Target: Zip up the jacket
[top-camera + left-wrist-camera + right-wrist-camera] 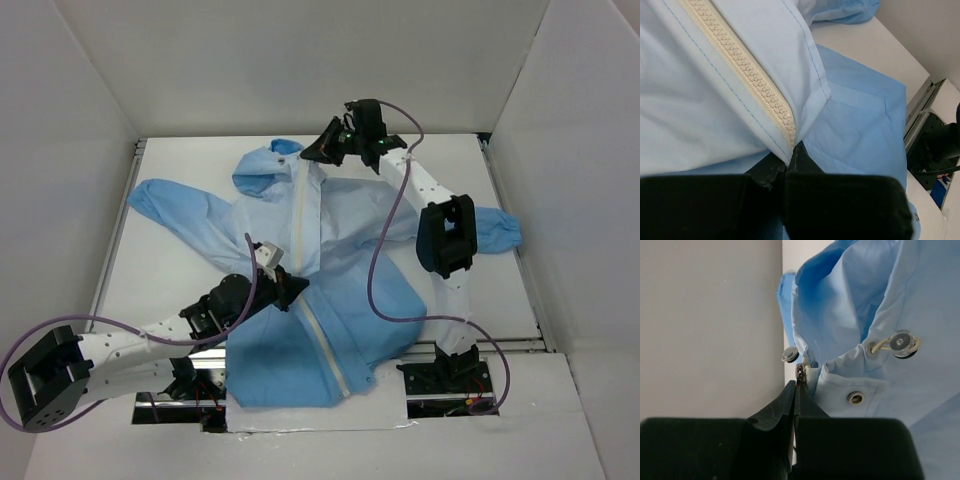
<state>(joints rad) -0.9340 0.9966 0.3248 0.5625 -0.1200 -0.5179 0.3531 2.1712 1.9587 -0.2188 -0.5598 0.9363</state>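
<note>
The light-blue hooded jacket point(340, 260) lies spread on the white table, hood at the back, hem at the near edge. Its white zipper strip point(305, 215) runs down the front. My left gripper point(297, 288) is shut on the jacket's zipper strip point(747, 70) at mid-front, pinching the fabric fold. My right gripper point(312, 153) is at the collar, shut on the metal zipper slider point(801, 372) just below the hood point(850, 295). Drawcord eyelets and a cord stopper point(901, 343) show beside it.
White enclosure walls point(300, 60) surround the table on three sides. The right sleeve passes under the right arm's elbow. The left sleeve point(165, 205) reaches toward the left rail. The arm bases point(445, 375) sit at the near edge.
</note>
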